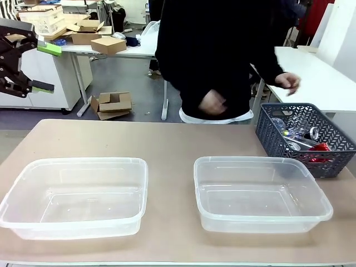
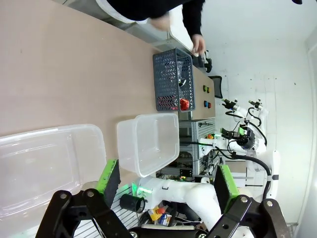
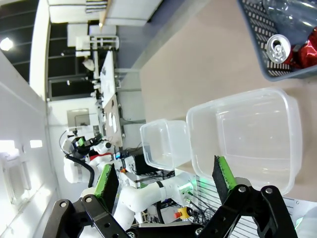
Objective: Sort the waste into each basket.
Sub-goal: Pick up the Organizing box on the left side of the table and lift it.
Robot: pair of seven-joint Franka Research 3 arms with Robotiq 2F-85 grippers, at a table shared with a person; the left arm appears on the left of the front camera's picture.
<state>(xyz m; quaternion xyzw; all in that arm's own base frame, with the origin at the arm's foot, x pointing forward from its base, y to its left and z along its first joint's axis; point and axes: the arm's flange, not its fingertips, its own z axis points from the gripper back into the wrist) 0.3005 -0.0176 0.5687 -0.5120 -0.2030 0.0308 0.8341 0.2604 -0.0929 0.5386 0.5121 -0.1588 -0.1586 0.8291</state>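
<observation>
In the front view the two baskets, the left tub (image 1: 83, 162) and the right tub (image 1: 250, 161), sit side by side on the desk (image 1: 172, 139). Both are empty, probably set apart so that each kind of waste gets its own. The waste, a red can (image 1: 318, 151) and clear bottles (image 1: 289, 129), lies heaped in the grey lattice basket (image 1: 334, 142) at three o'clock, just beside the right tub's far corner. The left pincer (image 1: 55, 68) hangs at ten o'clock, raised off the desk, jaws spread wide and holding nothing. The waste is well apart from it, across the desk.

In the left wrist view the left pincer (image 2: 166, 179) gapes fully and is empty. The grey lattice basket (image 2: 171, 74) with the red can (image 2: 184, 104) sits at twelve o'clock, beyond both tubs.

In the right wrist view the right pincer (image 3: 164, 178) is likewise wide and empty. The right tub (image 3: 292, 124) lies toward three o'clock, with the waste in the top corner at two o'clock, so this arm looks better placed to begin.
</observation>
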